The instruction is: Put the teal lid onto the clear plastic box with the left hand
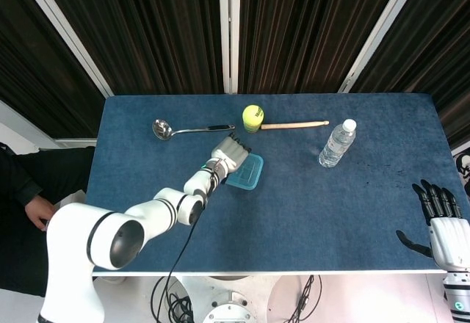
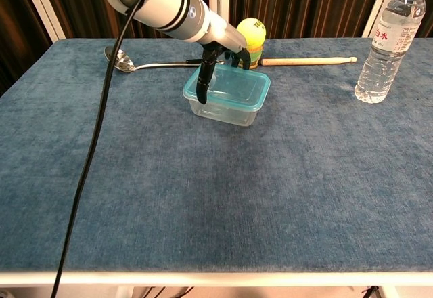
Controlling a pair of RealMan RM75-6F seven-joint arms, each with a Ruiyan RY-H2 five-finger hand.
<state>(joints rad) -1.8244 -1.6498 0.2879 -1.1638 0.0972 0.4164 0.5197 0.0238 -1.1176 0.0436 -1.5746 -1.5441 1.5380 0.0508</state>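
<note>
I have the left robot hand over the rear-left part of the teal lid, fingers curled downward around its edge, one dark finger reaching down along the near-left side of the clear plastic box. From the chest view I read that as the hand open around the lid's rim, not gripping it, though the contact under the fingers is partly hidden from me. The lid lies on top of the box and looks roughly level and lined up with the box's outline; I cannot tell whether it is pressed fully home. In the head view the same left robot hand covers the lid's left end, and the lid shows as a teal rectangle near the middle of the blue tabletop. My right robot hand hangs off the tabletop's right edge with its fingers spread apart and nothing in it. Behind the box a ladle lies to the left, and a yellow ball sits just behind the left hand, with a wooden drumstick running right from it. A water bottle stands upright well apart, at the far right.
</note>
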